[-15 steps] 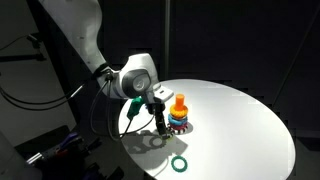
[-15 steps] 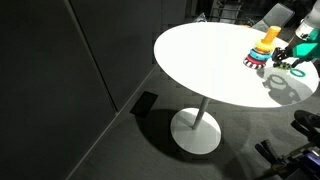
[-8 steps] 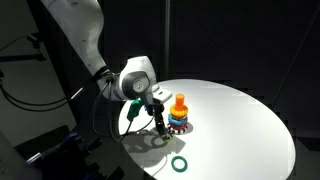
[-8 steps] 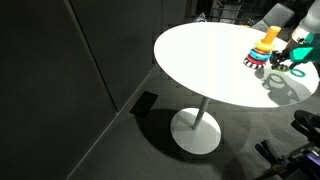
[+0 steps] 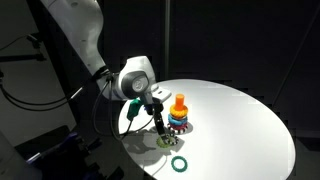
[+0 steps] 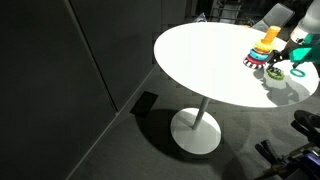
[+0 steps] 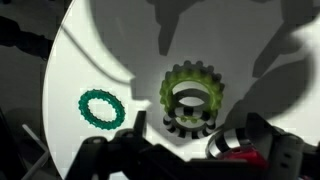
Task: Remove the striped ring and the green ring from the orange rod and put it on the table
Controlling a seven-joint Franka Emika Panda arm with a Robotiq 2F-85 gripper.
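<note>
Black fingers (image 5: pixel 158 121) spread wide, gripping nothing, hanging over the yellowish-and-dark striped toy ring (image 7: pixel 192 98), which looks to lie flat on the round white desk (image 5: pixel 240 120). Solid green toothed ring (image 7: pixel 100 107) lies nearby. Bright orange knob-topped rod (image 5: pixel 180 102) stands upright in a multicoloured ring stack (image 5: pixel 178 121) just beside the fingers.

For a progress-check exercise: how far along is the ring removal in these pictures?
Done: the green ring lies on the table. In hand: the striped ring is off the rod, down by the table at the tool; it is not gripped. Left: probably withdraw.
</note>
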